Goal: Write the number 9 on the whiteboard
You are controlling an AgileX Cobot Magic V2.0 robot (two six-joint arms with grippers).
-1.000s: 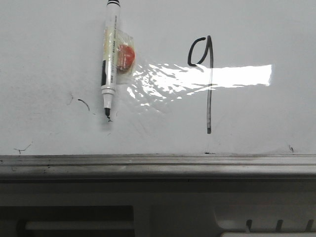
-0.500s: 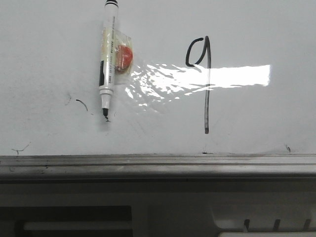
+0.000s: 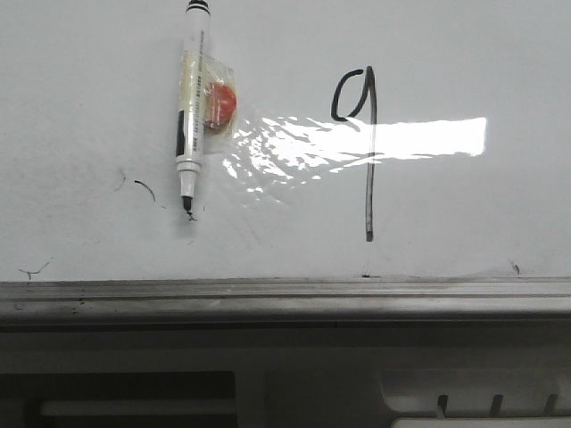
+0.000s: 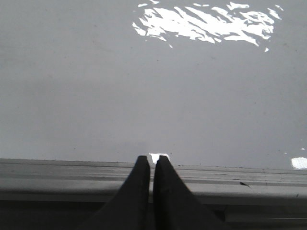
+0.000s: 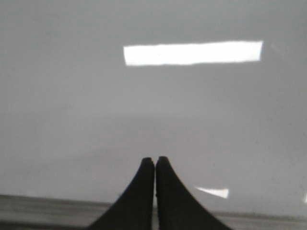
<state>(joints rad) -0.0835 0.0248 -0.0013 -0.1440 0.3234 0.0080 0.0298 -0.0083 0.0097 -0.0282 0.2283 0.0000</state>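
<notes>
The whiteboard (image 3: 89, 80) fills the front view, with its grey bottom rail (image 3: 285, 299) below. The black number 9 (image 3: 368, 160) is drawn right of centre, a small loop over a long straight stem. A white marker (image 3: 191, 107) with a black tip pointing down is taped to the board at upper left, beside a red-orange magnet (image 3: 221, 101). No gripper shows in the front view. My left gripper (image 4: 152, 158) is shut and empty, over the rail. My right gripper (image 5: 155, 159) is shut and empty, facing bare board (image 5: 153, 105).
A wrinkled glare patch (image 3: 277, 152) and a bright light strip (image 3: 428, 135) cross the board. Small stray black scribbles (image 3: 143, 189) sit low on the left. Below the rail is grey machine housing (image 3: 285, 383) with slots.
The whole front view has shifted slightly left. The 9 and the marker look the same.
</notes>
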